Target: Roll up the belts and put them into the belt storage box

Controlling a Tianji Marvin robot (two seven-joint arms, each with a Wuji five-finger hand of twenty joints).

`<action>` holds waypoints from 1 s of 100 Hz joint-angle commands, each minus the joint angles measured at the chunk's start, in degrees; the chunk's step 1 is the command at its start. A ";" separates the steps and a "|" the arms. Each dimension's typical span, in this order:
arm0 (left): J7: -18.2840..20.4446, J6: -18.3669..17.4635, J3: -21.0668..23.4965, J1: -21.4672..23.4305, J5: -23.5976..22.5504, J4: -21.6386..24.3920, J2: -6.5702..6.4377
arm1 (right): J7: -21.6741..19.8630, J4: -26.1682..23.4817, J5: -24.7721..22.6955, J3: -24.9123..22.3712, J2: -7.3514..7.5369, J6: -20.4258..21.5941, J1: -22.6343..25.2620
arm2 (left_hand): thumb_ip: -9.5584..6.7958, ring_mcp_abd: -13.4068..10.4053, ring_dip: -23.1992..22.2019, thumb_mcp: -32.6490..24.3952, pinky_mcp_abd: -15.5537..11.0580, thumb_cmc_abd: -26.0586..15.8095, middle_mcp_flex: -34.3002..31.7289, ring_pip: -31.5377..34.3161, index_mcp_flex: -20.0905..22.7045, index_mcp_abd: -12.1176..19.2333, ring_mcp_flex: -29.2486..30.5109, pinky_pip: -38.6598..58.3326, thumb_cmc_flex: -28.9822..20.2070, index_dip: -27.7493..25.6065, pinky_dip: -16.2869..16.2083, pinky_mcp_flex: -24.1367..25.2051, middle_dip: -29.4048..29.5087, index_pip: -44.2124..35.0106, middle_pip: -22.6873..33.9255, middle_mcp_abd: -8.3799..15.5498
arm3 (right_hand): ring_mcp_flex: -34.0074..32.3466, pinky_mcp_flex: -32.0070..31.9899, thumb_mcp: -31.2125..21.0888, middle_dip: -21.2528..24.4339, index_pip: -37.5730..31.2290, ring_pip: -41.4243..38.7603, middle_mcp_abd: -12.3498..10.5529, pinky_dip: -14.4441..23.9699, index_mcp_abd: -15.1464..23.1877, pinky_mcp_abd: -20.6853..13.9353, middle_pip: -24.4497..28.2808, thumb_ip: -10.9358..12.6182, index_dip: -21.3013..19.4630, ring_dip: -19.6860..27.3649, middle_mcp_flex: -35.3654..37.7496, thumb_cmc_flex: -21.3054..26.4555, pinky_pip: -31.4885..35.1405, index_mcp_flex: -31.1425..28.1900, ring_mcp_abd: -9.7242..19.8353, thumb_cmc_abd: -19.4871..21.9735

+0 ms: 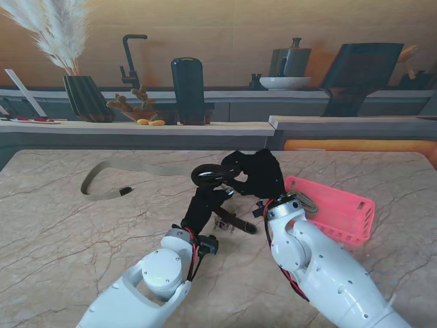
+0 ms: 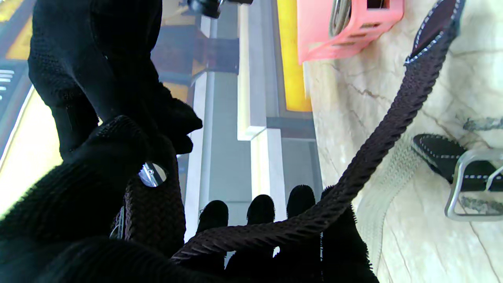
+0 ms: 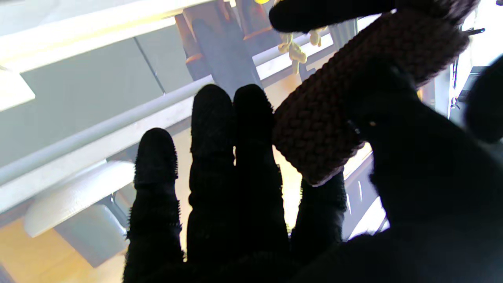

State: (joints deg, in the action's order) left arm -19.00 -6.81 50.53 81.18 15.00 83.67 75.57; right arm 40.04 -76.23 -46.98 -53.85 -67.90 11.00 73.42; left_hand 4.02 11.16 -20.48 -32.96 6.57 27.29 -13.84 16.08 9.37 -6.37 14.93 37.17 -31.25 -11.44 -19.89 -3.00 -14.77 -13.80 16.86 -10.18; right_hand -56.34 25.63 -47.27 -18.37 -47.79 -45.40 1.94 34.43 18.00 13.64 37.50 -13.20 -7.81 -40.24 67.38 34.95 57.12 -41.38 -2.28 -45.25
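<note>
A dark brown braided belt (image 1: 208, 176) is held up above the table's middle, partly wound into a coil. My right hand (image 1: 261, 174) pinches the coil (image 3: 342, 98) between thumb and fingers. My left hand (image 1: 201, 208) sits just nearer to me, open around the same belt (image 2: 353, 165); its loose tail (image 1: 237, 221) trails down to the marble. A metal buckle (image 2: 467, 184) lies on the table near that tail. The pink storage box (image 1: 338, 212) stands to the right of my right hand, with a rolled belt (image 1: 307, 201) inside. A beige belt (image 1: 113, 179) lies unrolled at the left.
The marble table (image 1: 68, 246) ends at a raised counter ledge (image 1: 136, 128) at the back, carrying a vase, a dark bottle and small figures. The beige belt (image 2: 385, 184) passes under the dark belt's hanging span.
</note>
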 commanded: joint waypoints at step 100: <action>-12.00 0.88 1.31 1.80 0.48 3.06 3.95 | -15.99 -2.05 4.78 3.41 0.63 3.29 3.96 | 0.87 -1.11 -4.10 25.75 3.80 -23.29 -29.51 20.41 2.99 2.79 23.68 19.13 -42.70 -11.11 -6.85 -16.53 -14.31 -34.05 12.68 4.93 | 11.78 -7.69 -3.97 -1.28 10.20 5.89 4.02 -2.21 -10.21 3.72 -3.22 8.62 -19.67 3.25 -16.77 -7.36 -1.67 10.15 -2.37 5.25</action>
State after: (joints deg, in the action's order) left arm -32.50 -6.11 51.56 82.97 14.27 84.52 79.08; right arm 24.16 -76.78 -40.37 -50.71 -68.22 14.23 75.21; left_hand 4.70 9.96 -21.71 -2.91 8.60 8.38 -36.01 31.16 9.14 -8.10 33.73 52.74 -69.43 -22.98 -25.00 -17.10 -26.71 -43.93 27.57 -6.72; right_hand -46.31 19.10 -51.20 -20.08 -38.50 -40.59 4.95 32.47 -5.12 16.55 36.52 -6.81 -27.19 -37.59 53.00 29.58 56.68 -30.65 -5.47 -41.78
